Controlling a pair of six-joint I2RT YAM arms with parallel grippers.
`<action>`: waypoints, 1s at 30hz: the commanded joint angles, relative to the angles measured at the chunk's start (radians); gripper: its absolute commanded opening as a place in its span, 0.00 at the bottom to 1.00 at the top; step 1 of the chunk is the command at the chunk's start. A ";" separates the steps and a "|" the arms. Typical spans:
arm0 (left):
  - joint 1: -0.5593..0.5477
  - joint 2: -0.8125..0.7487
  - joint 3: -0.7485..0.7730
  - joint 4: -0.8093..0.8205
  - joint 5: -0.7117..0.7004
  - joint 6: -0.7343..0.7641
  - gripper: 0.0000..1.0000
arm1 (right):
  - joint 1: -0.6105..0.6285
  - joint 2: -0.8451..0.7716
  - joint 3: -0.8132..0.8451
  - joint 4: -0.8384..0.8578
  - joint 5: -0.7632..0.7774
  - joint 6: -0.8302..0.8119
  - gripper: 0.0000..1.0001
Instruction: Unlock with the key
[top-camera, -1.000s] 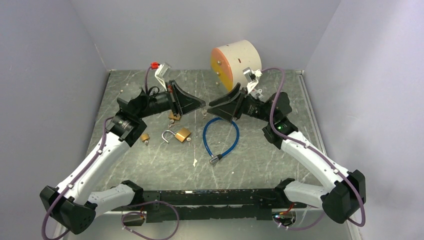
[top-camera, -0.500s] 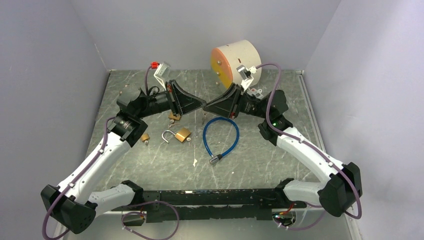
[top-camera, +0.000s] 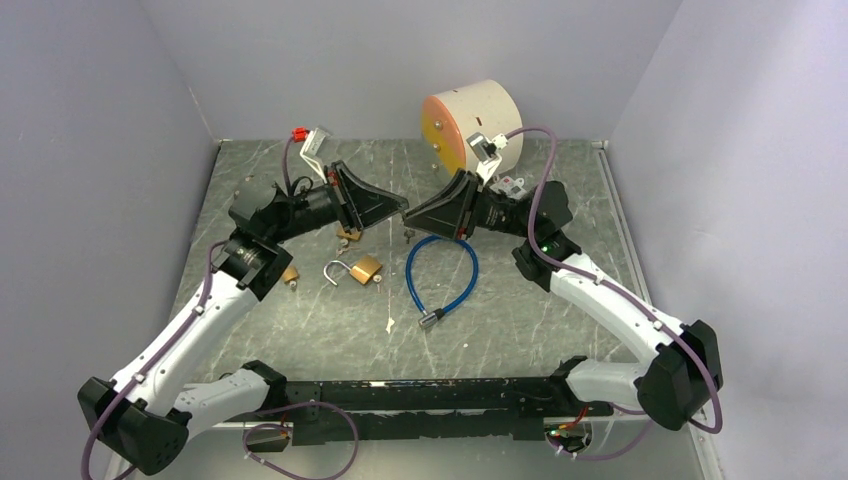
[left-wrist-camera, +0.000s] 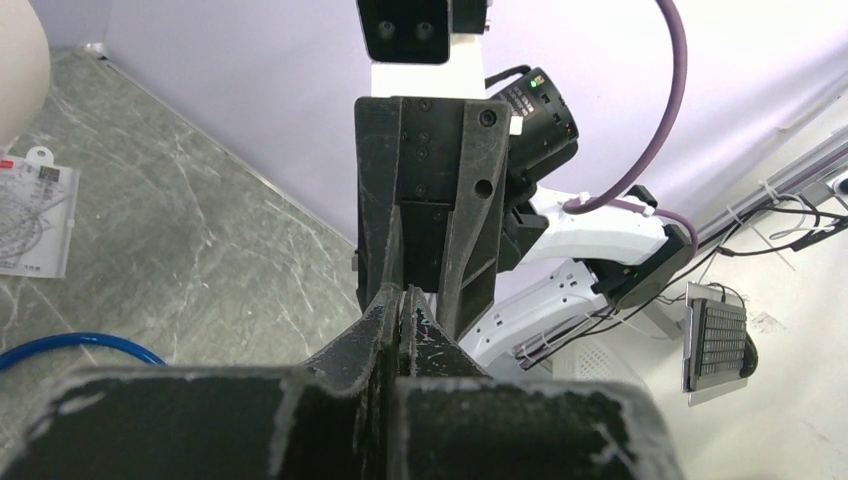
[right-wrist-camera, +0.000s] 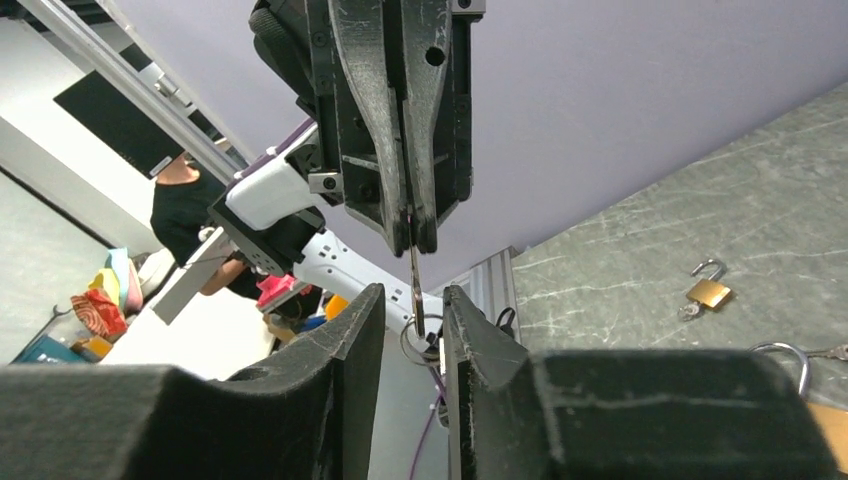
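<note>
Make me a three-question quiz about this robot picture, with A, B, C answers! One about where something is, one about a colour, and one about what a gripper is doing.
1. Where is the cable lock?
A. lying on the table
B. on top of the round drum
C. inside the right gripper

2. What colour is the cable lock?
A. red
B. blue
C. yellow

3. What are the left gripper and its fingers doing?
A. spread wide apart
B. pinching the key
C. holding a padlock

Answers: 1 A, its loop lies flat on the table below the two grippers. 2 B, the loop is bright blue. 3 B, the right wrist view shows the fingers shut on the thin key.
</note>
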 joint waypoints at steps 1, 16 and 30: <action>-0.001 -0.032 -0.006 0.052 -0.025 -0.004 0.02 | 0.004 -0.042 -0.017 0.070 0.028 0.001 0.31; -0.002 -0.016 -0.010 0.030 -0.035 -0.036 0.15 | 0.004 -0.035 -0.021 0.084 0.095 0.004 0.00; -0.005 -0.012 0.110 -0.658 -0.424 0.191 0.79 | -0.077 -0.304 -0.170 -0.722 0.710 -0.328 0.00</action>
